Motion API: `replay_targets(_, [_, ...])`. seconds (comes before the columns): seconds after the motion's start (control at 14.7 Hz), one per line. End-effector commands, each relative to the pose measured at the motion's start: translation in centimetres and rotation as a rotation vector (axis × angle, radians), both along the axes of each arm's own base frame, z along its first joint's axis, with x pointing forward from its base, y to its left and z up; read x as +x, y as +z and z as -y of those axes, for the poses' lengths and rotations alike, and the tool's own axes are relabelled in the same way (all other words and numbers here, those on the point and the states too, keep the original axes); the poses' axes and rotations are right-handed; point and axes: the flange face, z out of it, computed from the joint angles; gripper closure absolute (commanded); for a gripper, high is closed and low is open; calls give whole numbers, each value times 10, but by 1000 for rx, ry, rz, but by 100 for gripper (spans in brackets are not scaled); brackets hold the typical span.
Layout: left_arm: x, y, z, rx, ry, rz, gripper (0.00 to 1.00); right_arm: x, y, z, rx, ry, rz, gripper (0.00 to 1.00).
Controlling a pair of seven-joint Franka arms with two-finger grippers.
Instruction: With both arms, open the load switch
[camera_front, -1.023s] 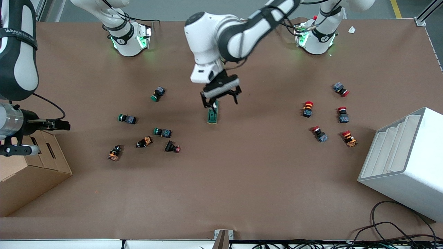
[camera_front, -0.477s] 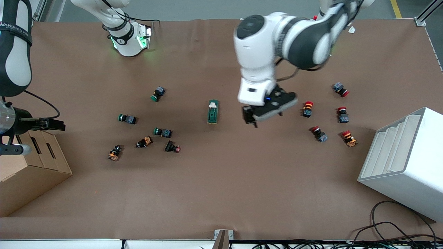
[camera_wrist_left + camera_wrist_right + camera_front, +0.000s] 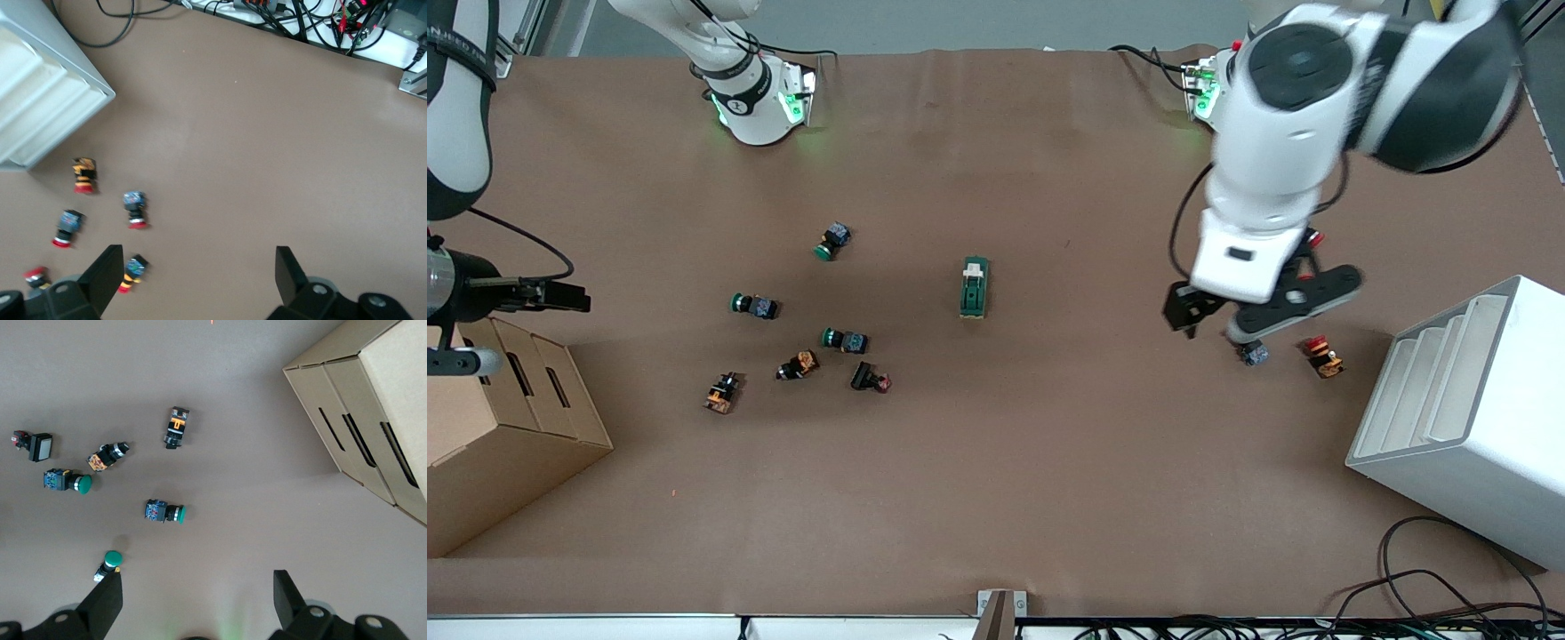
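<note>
The load switch (image 3: 974,289), a dark-green block with a white lever at the end farther from the front camera, lies alone mid-table. It is in neither wrist view. My left gripper (image 3: 1214,327) hangs open over the red push-buttons (image 3: 1323,356) toward the left arm's end, well apart from the switch. In the left wrist view its fingers (image 3: 105,272) spread wide over bare table, and the left gripper (image 3: 195,280) holds nothing. My right gripper (image 3: 569,299) hovers open at the right arm's end by the cardboard box (image 3: 507,427); the right gripper (image 3: 197,600) is empty there too.
Several green and orange push-buttons (image 3: 845,339) lie between the switch and the cardboard box (image 3: 373,407); one green button (image 3: 110,563) sits close to a right finger. A white stepped rack (image 3: 1467,409) stands at the left arm's end, beside several red buttons (image 3: 134,209). Cables run along the front edge.
The left gripper was hovering above the switch's white lever a second ago. It has since risen and swung toward the left arm's end. The switch stayed put; the right arm barely drifted.
</note>
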Motion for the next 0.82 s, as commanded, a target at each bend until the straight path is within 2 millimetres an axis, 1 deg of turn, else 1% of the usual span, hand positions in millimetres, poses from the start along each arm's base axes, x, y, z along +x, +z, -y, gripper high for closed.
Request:
replay_targets(0.0, [-9, 38, -60, -50, -83, -32, 0, -35, 14, -6, 3, 10, 26, 0])
replay_targets(0.07, [-11, 47, -79, -89, -100, -51, 0, -46, 19, -10, 2, 20, 43, 0])
replay_targets(0.14, [-15, 53, -96, -106, -108, -66, 0, -55, 24, -10, 1, 22, 64, 0])
replay_targets(0.27, [-27, 66, -124, -89, -157, -92, 0, -71, 35, -13, -3, 31, 87, 0])
replay_targets(0.41, [-39, 75, -148, -74, -193, -122, 0, -88, 52, -13, -3, 30, 107, 0])
replay_targets(0.48, [-46, 82, -158, -95, -177, -124, 0, -97, 60, -12, -3, 26, 115, 0])
replay_targets(0.61, [-59, 86, -177, -132, -191, -140, 0, -113, 69, -11, -3, 24, 127, 0])
replay_targets(0.75, [-73, 86, -185, -125, -284, -156, 0, -123, 79, -8, -1, 22, 139, 0])
